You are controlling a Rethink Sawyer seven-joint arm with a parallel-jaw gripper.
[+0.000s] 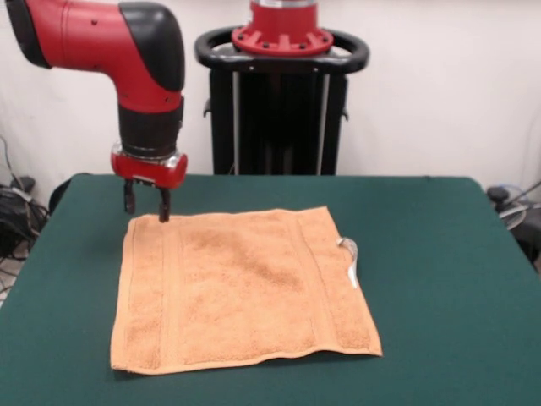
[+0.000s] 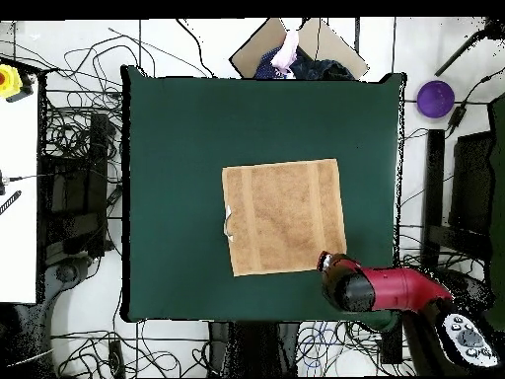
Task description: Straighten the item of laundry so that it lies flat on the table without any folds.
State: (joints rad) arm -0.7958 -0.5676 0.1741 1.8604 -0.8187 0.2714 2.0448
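The orange-tan towel lies spread flat on the dark green table, with woven border bands down both sides and a small white tag curling off its right edge. In the overhead view the towel lies near the table's middle. My gripper hangs at the towel's far left corner, fingertips at or just above the corner. The two fingers stand a little apart and hold nothing. In the overhead view the arm covers the gripper.
The black pedestal stands behind the table's far edge. Cables lie on the floor around the table. An open cardboard box with cloth items in it shows at the overhead view's top edge, beyond the table. A purple round object sits off the table.
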